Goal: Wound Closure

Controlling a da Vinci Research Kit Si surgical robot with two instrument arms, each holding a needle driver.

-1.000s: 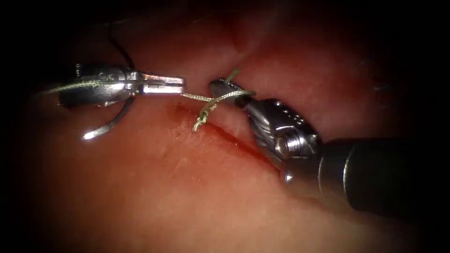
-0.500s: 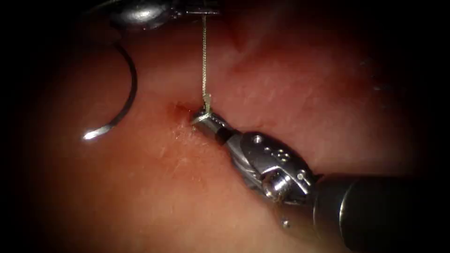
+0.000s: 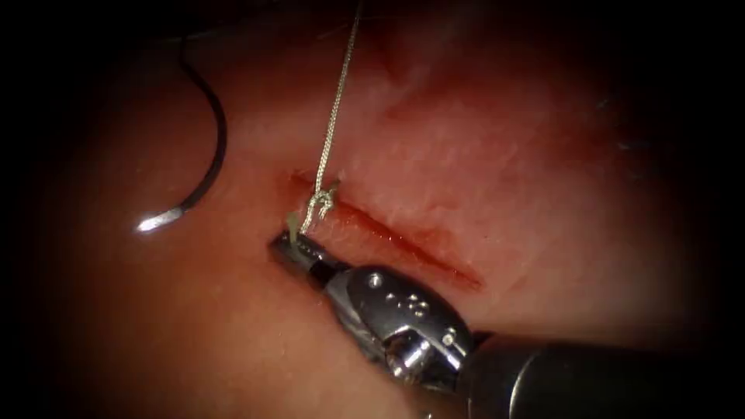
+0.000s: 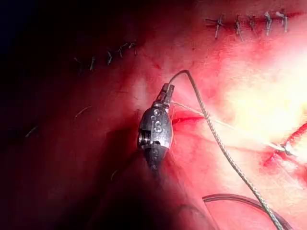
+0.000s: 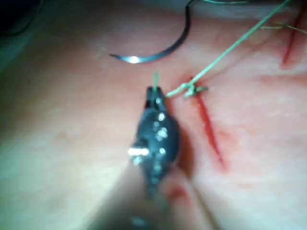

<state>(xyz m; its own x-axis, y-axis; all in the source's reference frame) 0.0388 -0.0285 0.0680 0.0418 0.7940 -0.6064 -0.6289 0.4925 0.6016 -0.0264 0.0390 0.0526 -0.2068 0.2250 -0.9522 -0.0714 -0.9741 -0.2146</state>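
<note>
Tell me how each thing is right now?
right hand: shut on the thread's short end, left of the cut.
thread: taut, running up from the knot.
knot: tied at the cut.
needle: lying free on the tissue, left of the cut.
cut: open, red.

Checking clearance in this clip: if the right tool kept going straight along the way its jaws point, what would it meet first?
Probably bare tissue left of the cut; the right tool, shut on the thread end, points up-left. The needle lies farther on, maybe off-line.

The right arm's tool (image 3: 293, 247) reaches in from the near right, its shaft low and its tip just left of the cut, jaws closed on the thread's (image 3: 332, 124) short end.
</note>
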